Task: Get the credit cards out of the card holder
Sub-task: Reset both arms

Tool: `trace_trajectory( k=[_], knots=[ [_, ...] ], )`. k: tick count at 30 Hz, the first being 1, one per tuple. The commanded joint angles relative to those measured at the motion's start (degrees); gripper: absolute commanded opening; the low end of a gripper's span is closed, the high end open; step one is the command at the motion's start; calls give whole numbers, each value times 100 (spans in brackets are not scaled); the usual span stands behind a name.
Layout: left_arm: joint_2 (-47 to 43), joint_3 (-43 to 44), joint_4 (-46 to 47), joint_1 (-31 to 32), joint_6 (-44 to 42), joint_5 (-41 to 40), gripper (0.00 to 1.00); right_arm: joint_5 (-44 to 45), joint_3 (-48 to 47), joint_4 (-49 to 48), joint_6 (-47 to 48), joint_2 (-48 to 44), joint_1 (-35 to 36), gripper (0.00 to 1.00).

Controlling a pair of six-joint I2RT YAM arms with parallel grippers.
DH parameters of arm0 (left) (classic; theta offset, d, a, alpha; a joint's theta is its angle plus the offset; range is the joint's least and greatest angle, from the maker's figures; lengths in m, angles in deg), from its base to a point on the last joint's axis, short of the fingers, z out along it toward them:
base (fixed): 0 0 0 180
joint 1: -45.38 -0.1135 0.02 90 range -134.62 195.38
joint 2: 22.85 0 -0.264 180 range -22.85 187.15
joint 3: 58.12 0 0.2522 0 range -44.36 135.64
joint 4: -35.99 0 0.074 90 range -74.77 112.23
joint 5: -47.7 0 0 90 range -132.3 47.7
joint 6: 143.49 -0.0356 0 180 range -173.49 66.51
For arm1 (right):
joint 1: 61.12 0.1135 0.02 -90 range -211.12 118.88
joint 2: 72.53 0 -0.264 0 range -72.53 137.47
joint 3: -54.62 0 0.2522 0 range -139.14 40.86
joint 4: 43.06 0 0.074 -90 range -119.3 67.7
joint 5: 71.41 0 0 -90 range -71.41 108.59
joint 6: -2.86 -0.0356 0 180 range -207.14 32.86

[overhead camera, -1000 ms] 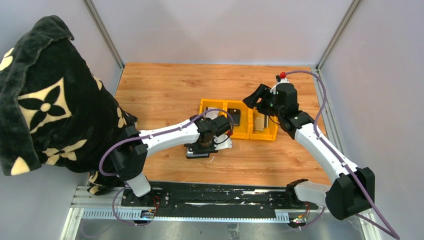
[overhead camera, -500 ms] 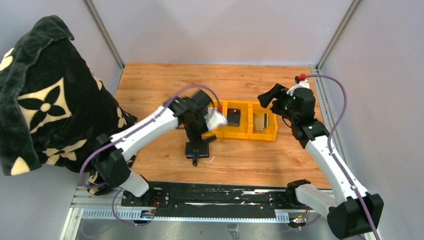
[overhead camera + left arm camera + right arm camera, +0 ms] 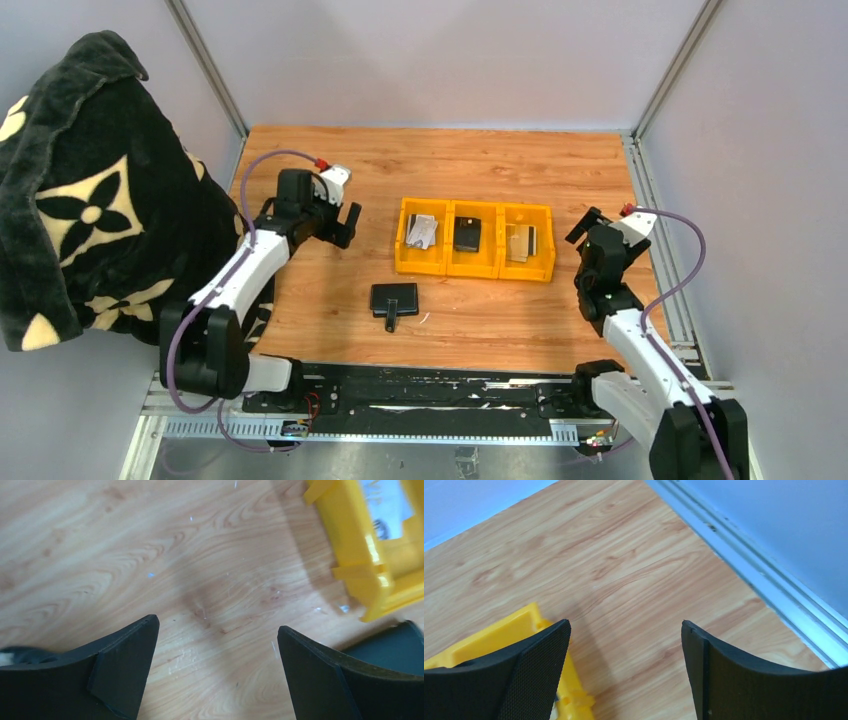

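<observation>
The black card holder [image 3: 394,298] lies flat on the wooden table in front of the yellow tray [image 3: 475,268], its strap tab toward the near edge. Silvery credit cards [image 3: 421,232] lie in the tray's left compartment and a tan and grey one [image 3: 520,243] in the right. My left gripper [image 3: 347,226] hangs open left of the tray, nothing between its fingers. In the left wrist view the gripper [image 3: 216,624] is over bare wood, with the tray corner [image 3: 370,575] and a corner of the card holder [image 3: 395,642] at right. My right gripper [image 3: 585,226] [image 3: 625,624] stands open and empty right of the tray [image 3: 531,625].
A small black block [image 3: 467,235] sits in the tray's middle compartment. A black patterned blanket [image 3: 90,190] hangs over the left side. An aluminium rail [image 3: 774,595] runs along the table's right edge, with grey walls behind.
The left arm carried a whitish card from above the card holder to the tray's left compartment, let it go and swung back left. The right arm drew back from the tray to the right.
</observation>
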Motion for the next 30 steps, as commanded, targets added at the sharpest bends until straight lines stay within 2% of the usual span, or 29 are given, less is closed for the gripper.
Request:
trace_trajectory(
  k=[1,4,7,9,12,18,21,24,25,26,29,30],
  knots=[
    [383,-660,2099,-10,173,-503,100,404,240,-977,68,369,-586,85],
    [673,-1080,2887,-40,164,-757,100,111,593,-1581,339,509,-859,85],
    [704,-1725,3992,-118,282,-813,100,-52,797,-2080,1031,678,-879,85],
    [761,-1900,4139,-138,306,-779,100,-69,962,-2338,1405,824,-887,85],
    [760,-2484,5026,-253,420,-822,100,-233,1241,-2865,1708,992,-888,85],
    [429,-3327,6352,-775,1062,-525,100,-883,1365,-3211,1809,1528,-910,86],
    [158,-3871,7110,-962,1253,-819,100,-1155,1717,-3996,1932,1830,-907,86],
    [160,-4611,8291,-963,1212,-818,100,-1328,1882,-4660,2052,2120,-899,86],
    [383,-4891,9219,-965,1298,-925,100,-1529,1881,-4728,2121,2229,-898,86],
    [515,-4939,9522,-967,1355,-953,100,-1729,1872,-4772,2209,2304,-901,86],
    [185,-4591,8328,-966,1267,-989,100,-1818,2026,-5451,2332,2799,-899,86],
    [291,-4583,8474,-960,1298,-996,100,-1795,2052,-5854,2361,3047,-899,87]
  ],
)
